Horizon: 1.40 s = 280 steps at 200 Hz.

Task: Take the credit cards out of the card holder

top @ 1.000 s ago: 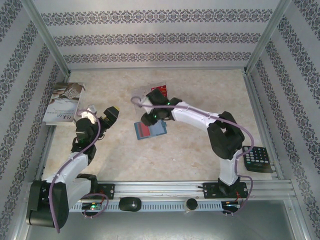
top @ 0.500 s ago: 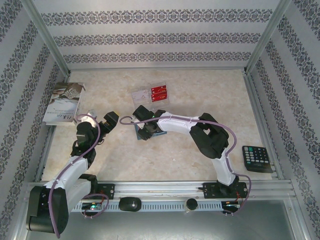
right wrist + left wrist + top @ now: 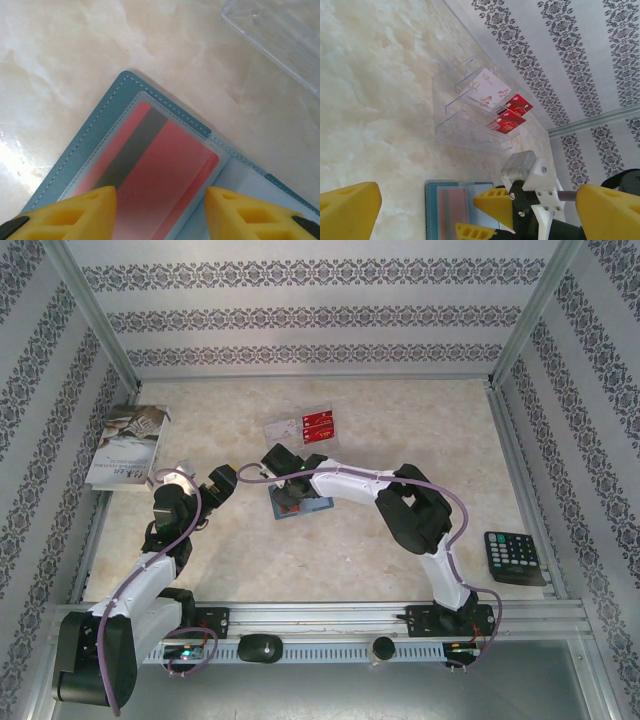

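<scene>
Just beyond card holder (image 3: pixel 320 506), clear tray (image 3: pixel 451 117)

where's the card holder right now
In the top view the card holder lies open near the middle of the picture, just below the clear tray, with the right hand directly over it.
</scene>
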Each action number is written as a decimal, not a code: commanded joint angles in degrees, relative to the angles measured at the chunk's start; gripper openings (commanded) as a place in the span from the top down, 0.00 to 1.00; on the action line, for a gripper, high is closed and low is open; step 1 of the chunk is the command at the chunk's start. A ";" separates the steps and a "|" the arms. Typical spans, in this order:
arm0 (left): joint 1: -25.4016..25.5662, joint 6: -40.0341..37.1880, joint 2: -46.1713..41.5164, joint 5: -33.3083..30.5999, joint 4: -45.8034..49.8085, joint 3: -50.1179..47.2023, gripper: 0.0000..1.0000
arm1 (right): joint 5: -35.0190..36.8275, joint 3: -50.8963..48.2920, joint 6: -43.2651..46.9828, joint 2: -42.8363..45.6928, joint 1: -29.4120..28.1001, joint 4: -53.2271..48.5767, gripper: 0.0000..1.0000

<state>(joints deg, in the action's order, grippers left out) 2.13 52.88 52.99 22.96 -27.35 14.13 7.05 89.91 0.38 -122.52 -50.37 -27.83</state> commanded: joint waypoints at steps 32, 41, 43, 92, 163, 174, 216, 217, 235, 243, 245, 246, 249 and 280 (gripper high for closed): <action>-0.55 -1.55 -0.02 1.27 0.22 -0.31 0.00 | 1.39 1.85 1.04 -5.34 -0.52 -3.28 0.55; -0.55 -1.60 -0.08 1.43 0.35 -0.24 0.00 | 1.39 1.48 0.56 -5.73 -0.52 -3.37 0.59; -0.59 -1.57 -0.08 1.44 0.30 -0.24 0.00 | 1.43 1.38 0.47 -5.72 -0.52 -3.37 0.59; -0.54 -1.82 -0.09 2.16 0.49 -0.07 0.00 | -3.86 -0.77 -1.93 -5.84 0.33 -2.21 0.80; -0.38 -2.14 0.81 3.26 0.05 -0.33 0.01 | -15.09 -2.65 -6.47 -0.14 2.99 3.72 1.00; 0.09 -2.34 1.22 2.74 0.11 -0.50 0.01 | -17.29 -3.40 -7.80 1.44 3.42 5.32 1.00; 1.19 -1.86 4.40 3.58 -2.18 -0.94 0.05 | -21.28 -5.00 -11.71 3.71 5.04 7.65 1.00; 1.20 -1.80 4.44 3.54 -2.18 -0.95 0.05 | -21.06 -5.00 -11.67 3.79 4.99 7.63 1.00; 1.48 -2.14 4.45 3.49 -2.31 -0.95 0.05 | -16.97 -5.26 -11.68 4.69 4.50 6.94 0.90; 1.69 -2.32 4.37 3.43 -2.19 -0.87 0.05 | -15.71 -5.20 -11.85 4.92 4.44 6.69 0.77; 1.72 -2.30 4.39 3.41 -2.11 -0.86 0.05 | -15.21 -5.12 -11.82 4.88 4.37 6.53 0.74; 1.73 -2.32 4.40 3.37 -2.10 -0.86 0.05 | -14.91 -5.02 -11.77 4.86 4.34 6.37 0.72; 1.74 -2.40 4.36 3.27 -2.05 -0.80 0.05 | -13.91 -4.79 -11.61 4.72 4.21 5.96 0.68; 1.91 -2.95 3.85 3.14 -1.35 -0.51 0.05 | -4.56 -2.24 -7.20 3.51 2.15 2.52 0.61</action>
<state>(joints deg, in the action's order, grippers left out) 3.38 51.57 57.65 25.43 -27.53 13.61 -6.11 85.52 -9.82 -119.81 -46.50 -21.78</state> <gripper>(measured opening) 0.953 0.373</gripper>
